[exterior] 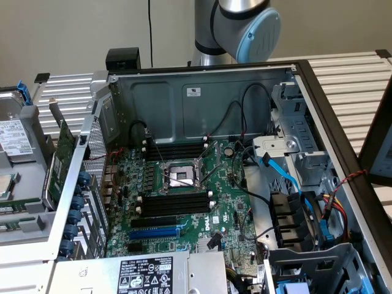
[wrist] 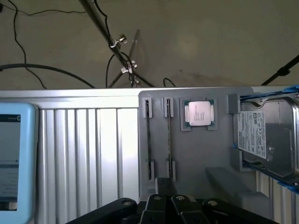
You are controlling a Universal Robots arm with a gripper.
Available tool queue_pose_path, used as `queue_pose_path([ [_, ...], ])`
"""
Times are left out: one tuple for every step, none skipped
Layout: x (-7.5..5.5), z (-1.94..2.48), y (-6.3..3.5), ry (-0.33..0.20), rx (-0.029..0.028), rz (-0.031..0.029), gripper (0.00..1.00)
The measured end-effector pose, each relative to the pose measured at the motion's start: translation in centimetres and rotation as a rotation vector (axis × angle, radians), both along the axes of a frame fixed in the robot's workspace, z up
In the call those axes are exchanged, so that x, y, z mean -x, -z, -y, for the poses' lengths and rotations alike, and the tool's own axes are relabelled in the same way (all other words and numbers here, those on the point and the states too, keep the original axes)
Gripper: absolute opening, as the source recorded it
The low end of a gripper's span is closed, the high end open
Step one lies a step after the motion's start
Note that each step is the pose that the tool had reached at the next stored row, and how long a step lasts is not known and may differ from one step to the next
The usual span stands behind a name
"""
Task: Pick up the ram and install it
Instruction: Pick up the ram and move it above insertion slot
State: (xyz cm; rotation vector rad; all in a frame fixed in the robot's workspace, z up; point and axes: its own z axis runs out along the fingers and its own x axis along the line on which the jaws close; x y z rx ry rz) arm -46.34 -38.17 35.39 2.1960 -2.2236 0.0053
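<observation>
Currently:
- hand (wrist: 166, 186): the dark fingers are pressed together, with nothing visibly pinched between them.
- ram (wrist: 169, 140): it stands on edge in a narrow slot of the grey fixture tray (wrist: 201, 158), well apart from the PC.
- hand vs ram: the fingertips are well above the tray, and look in line with the stick in the wrist view. They don't touch it.
- second stick (wrist: 148, 140): also on edge, in the parallel slot just beside the ram.
- CPU (wrist: 199, 113): it lies flat in its own pocket of the tray, near the ram on the side away from the second stick.
- hard drive (wrist: 261, 135): it sits past the CPU at the tray's edge, held by blue rails.
- bench (wrist: 84, 149): ribbed metal that carries the tray. A screen in a pale blue case (wrist: 14, 158) lies on it, apart from the tray.
- PC case (exterior: 202, 98): open in the middle of the exterior view, with the motherboard (exterior: 184, 226) exposed.
- memory slots (exterior: 174, 202): black rows run near and far of the CPU socket (exterior: 177, 176).
- arm (exterior: 245, 24): it rises at the far side, behind the case.
</observation>
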Motion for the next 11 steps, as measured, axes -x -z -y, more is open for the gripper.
queue_pose_path([
  [0.1,0.0,0.08,-0.008,-0.0001,0.0003,0.1],
  [0.1,0.0,0.15,-0.015,-0.0002,0.0004,0.1],
  [0.2,0.0,0.23,-0.022,-0.0001,0.0003,0.1],
  [0.2,0.0,0.32,-0.028,-0.0001,0.0002,0.1],
  [0.2,0.0,0.45,-0.031,-0.0001,0.0003,0.1],
  [0.3,0.0,0.64,-0.032,-0.0001,0.0006,0.1],
  [0.3,0.0,0.81,-0.032,-0.0001,0.0008,0.1],
  [0.4,0.0,1.01,-0.032,-0.0001,0.0009,0.1],
  [0.4,0.0,1.18,-0.032,-0.0001,0.0011,0.1],
  [0.4,0.0,1.36,-0.032,-0.0003,0.0012,0.1],
  [0.5,0.0,1.55,-0.032,-0.0012,0.0012,0.1],
])
